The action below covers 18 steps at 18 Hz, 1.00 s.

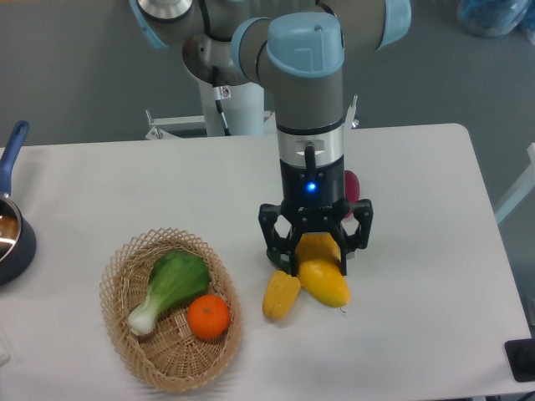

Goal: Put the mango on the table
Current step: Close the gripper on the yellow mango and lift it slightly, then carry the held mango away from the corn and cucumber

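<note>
Black two-finger gripper (318,266) holds the smooth yellow-orange mango (326,282) well above the table; lifting shouldn't nudge it into the ridged yellow vegetable (280,295) at eight o'clock.

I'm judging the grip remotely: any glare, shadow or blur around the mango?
Fixed camera view: even, soft lighting, no glare on the table; only a faint shadow under the mango; pincer and fruit sharp enough, slight softness overall; the arm hides what lies behind it.

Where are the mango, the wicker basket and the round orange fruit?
mango (328,285): fixed camera, its yellow body below the gripper.
wicker basket (117,288): fixed camera, its left rim.
round orange fruit (208,317): fixed camera, its middle, inside the basket.
</note>
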Each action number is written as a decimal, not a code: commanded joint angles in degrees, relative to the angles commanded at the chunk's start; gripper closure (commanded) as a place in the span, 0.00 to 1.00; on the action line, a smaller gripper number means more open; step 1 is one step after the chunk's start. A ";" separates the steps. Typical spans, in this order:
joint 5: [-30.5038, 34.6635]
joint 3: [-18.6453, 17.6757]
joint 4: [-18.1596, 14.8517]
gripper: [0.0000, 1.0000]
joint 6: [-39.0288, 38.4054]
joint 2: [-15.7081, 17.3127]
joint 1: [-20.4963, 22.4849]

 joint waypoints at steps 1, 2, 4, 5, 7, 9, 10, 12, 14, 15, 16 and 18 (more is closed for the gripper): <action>0.09 -0.09 0.00 0.60 0.18 0.00 0.35; 0.00 -0.52 0.09 0.60 0.27 0.00 0.35; 0.00 -0.53 0.00 0.60 0.79 0.00 0.53; 0.00 -0.44 0.00 0.60 1.06 0.00 0.53; 0.00 -0.61 0.00 0.60 1.76 0.00 0.79; 0.09 -0.88 0.00 0.60 3.60 -0.09 0.88; 0.09 -0.79 0.00 0.60 4.65 -0.18 0.88; 0.26 -0.88 -0.09 0.60 7.28 -0.18 0.88; 0.35 -0.97 -0.09 0.60 8.96 -0.79 0.71; 0.53 -0.97 0.17 0.60 9.84 -2.18 0.70; 0.53 -0.97 0.44 0.60 10.89 -3.07 0.88; 0.70 -0.36 0.88 0.60 13.87 -5.96 1.76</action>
